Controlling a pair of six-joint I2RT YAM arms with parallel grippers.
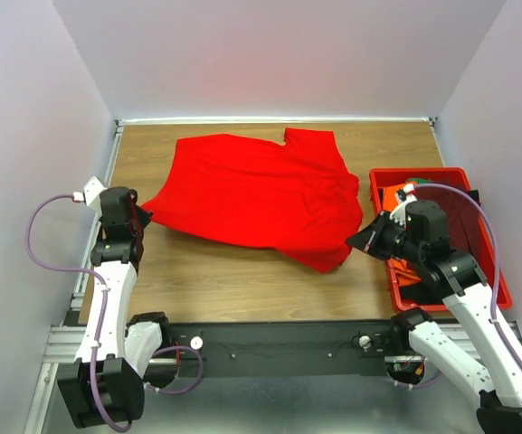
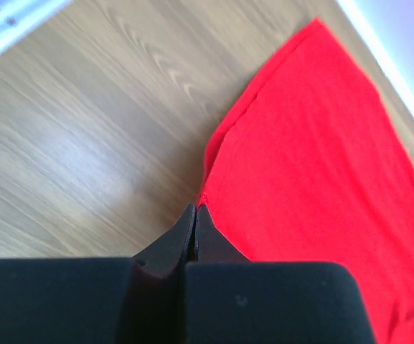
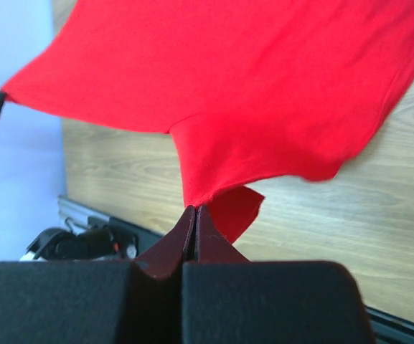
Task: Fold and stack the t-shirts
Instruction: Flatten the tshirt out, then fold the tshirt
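Left gripper (image 1: 143, 218) is closed tight on a hem corner of the soft bright red t-shirt (image 1: 261, 194), and the right gripper (image 1: 357, 242) pinches a fold at its lower right. Beneath lies the smooth wood-grain table (image 1: 242, 282). The shirt spreads wide across its middle, rumpled, with its near edge stretched between the grippers and raised. A rigid red plastic bin (image 1: 500, 291) stands at the right, with orange cloth (image 1: 394, 196) bunched inside.
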